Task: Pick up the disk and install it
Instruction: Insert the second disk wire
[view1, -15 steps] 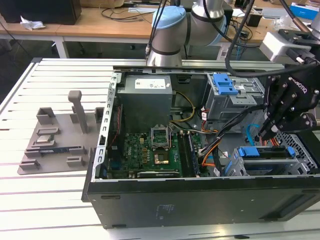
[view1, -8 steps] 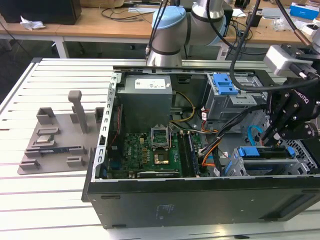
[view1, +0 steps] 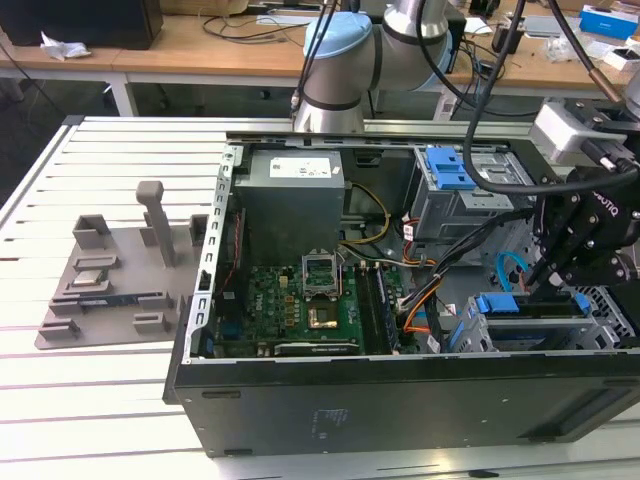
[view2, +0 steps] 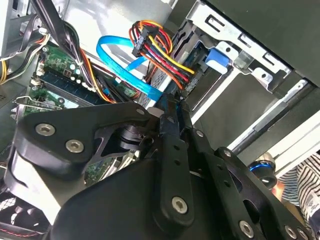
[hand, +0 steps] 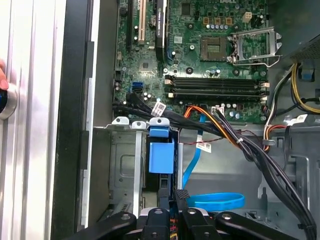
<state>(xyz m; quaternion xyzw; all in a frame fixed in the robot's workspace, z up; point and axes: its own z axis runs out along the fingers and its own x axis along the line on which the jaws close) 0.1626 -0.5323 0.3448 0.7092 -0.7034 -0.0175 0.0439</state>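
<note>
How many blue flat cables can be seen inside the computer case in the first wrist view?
2: one flat blue cable runs down beside the metal drive cage, another lies looped on the case floor near the gripper. More may be hidden.

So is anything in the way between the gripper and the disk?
Nothing visible. The gripper sits right at the disk in the metal bay; the blue cable and wire bundle lie off to the side.
</note>
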